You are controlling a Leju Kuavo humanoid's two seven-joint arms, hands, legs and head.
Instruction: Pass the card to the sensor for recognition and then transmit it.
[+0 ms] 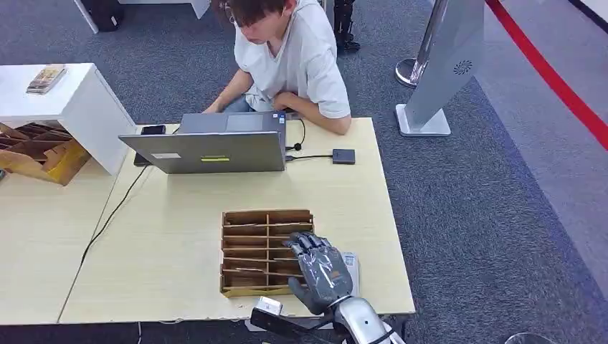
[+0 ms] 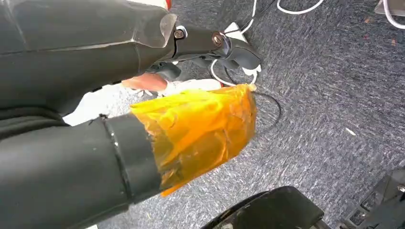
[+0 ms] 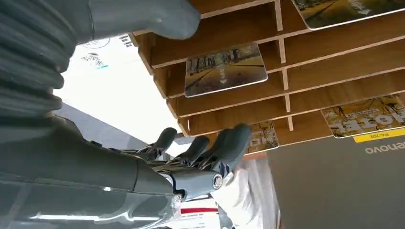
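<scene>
Card [image 3: 225, 69] in wooden rack [image 1: 247, 222], pale table [image 1: 172, 251], grey carpet [image 1: 466, 215]

Matt wooden rack [image 1: 267, 251] holds glossy cards [image 3: 224, 70] on a smooth pale wood table [image 1: 172, 244].

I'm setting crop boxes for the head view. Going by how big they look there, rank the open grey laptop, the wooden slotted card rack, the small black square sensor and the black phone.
Largest to smallest:
1. open grey laptop
2. wooden slotted card rack
3. small black square sensor and black phone: these look alike, so I won't rank them.
</scene>
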